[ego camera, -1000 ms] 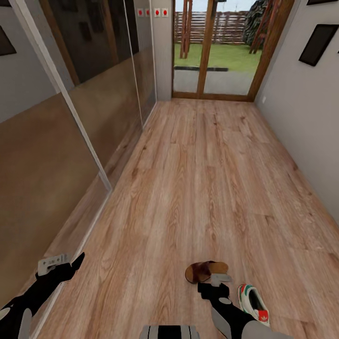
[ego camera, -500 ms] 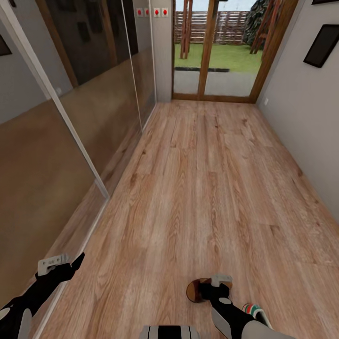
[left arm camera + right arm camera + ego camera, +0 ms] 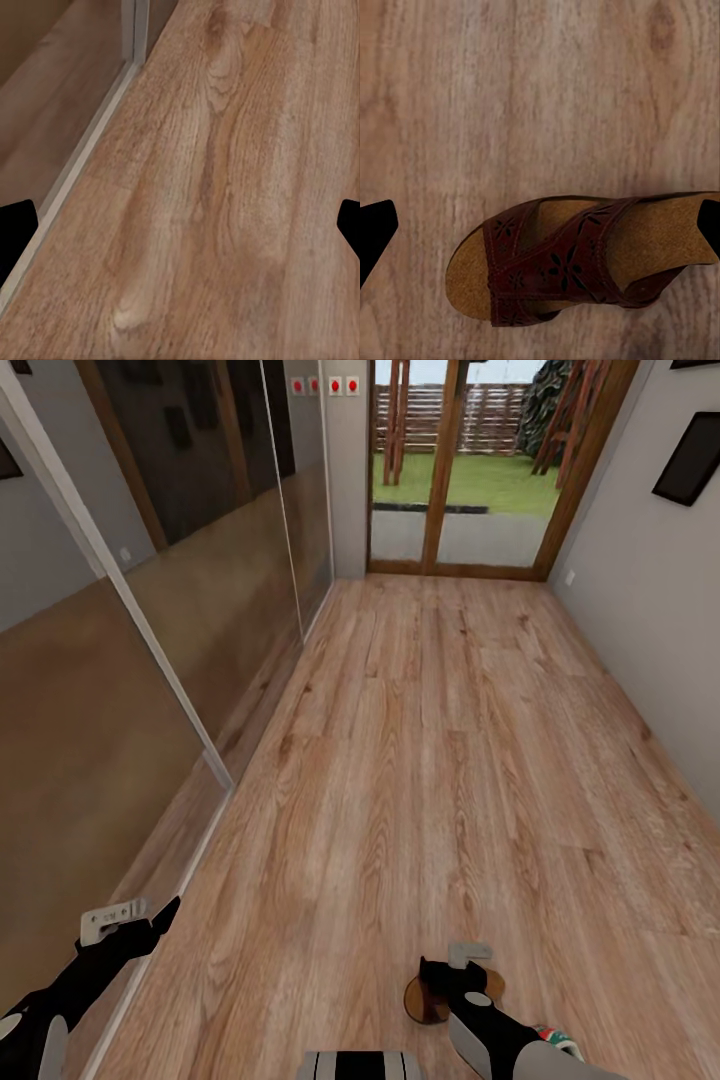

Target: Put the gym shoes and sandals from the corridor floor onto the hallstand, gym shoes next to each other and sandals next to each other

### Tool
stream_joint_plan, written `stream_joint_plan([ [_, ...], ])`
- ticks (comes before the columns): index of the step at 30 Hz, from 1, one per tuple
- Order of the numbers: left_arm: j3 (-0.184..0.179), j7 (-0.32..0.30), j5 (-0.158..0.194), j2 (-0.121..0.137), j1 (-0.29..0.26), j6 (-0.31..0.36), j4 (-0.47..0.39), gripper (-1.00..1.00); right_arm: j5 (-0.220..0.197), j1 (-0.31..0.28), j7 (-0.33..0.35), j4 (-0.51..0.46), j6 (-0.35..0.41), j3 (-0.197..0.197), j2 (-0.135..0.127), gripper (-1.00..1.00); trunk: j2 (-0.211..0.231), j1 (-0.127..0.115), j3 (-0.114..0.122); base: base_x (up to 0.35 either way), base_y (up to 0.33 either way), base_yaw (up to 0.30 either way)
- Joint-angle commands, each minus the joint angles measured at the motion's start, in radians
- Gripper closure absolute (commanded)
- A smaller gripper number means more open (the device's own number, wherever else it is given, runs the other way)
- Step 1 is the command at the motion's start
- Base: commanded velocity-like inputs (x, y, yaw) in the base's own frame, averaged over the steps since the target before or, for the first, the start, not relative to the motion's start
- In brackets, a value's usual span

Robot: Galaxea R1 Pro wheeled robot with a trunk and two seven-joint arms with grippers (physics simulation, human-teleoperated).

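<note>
One dark reddish-brown sandal (image 3: pixel 570 262) with a tan footbed lies flat on the corridor floor (image 3: pixel 420 760). In the head view the sandal (image 3: pixel 425 1000) sits low in the picture, half covered by my right gripper (image 3: pixel 450 970), which hangs open above it. The right gripper (image 3: pixel 540 232) has its two black fingertips (image 3: pixel 375 232) spread wide to either side of the sandal, not touching it. A sliver of one gym shoe (image 3: pixel 560 1042) shows beside my right arm. My left gripper (image 3: pixel 150 920) is open over bare planks (image 3: pixel 195 195). The hallstand is out of view.
Mirrored sliding doors (image 3: pixel 150 640) with a floor track (image 3: pixel 82 150) run along the left, close to my left arm. A grey wall (image 3: pixel 650 610) bounds the right. Wood-framed glass doors (image 3: pixel 460 470) close the far end. Open plank floor stretches ahead.
The whole view has moved forward along the corridor. The sandal has slipped from ahead of my right gripper to beneath it, and the gym shoe has dropped almost out at the bottom right.
</note>
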Motion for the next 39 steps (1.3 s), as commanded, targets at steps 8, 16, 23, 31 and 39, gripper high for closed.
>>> stream_joint_plan([
  [8, 0.001, 0.0, 0.0, 0.0, 0.0, 0.0, 0.0, -1.0, 0.0, 0.0, 0.0, 0.0, 0.0, 0.0, 0.0, -1.0, 0.0, 0.0, 0.0, 0.016, 0.005, 0.0],
  [16, 0.0, 0.0, 0.0, 0.0, 0.0, 0.0, 0.0, -1.0, 0.0, 0.0, 0.0, 0.0, 0.0, 0.0, 0.0, -1.0, 0.0, 0.0, 0.0, 0.035, 0.032, 0.0],
  [23, 0.0, 0.0, 0.0, 0.0, 0.0, 0.0, 0.0, -1.0, 0.0, 0.0, 0.0, 0.0, 0.0, 0.0, 0.0, -1.0, 0.0, 0.0, 0.0, 0.019, 0.018, 0.0],
  [31, 0.0, 0.001, 0.001, 0.0, -0.001, 0.0, 0.0, -1.0, 0.0, 0.0, 0.0, 0.0, 0.0, 0.0, 0.0, -1.0, 0.0, 0.0, 0.0, 0.062, -0.012, 0.0],
  [39, 0.002, 0.0, 0.001, 0.0, 0.0, 0.0, 0.0, -1.0, 0.0, 0.0, 0.0, 0.0, 0.0, 0.0, 0.0, -1.0, 0.0, 0.0, 0.0, 0.074, -0.028, 0.0],
])
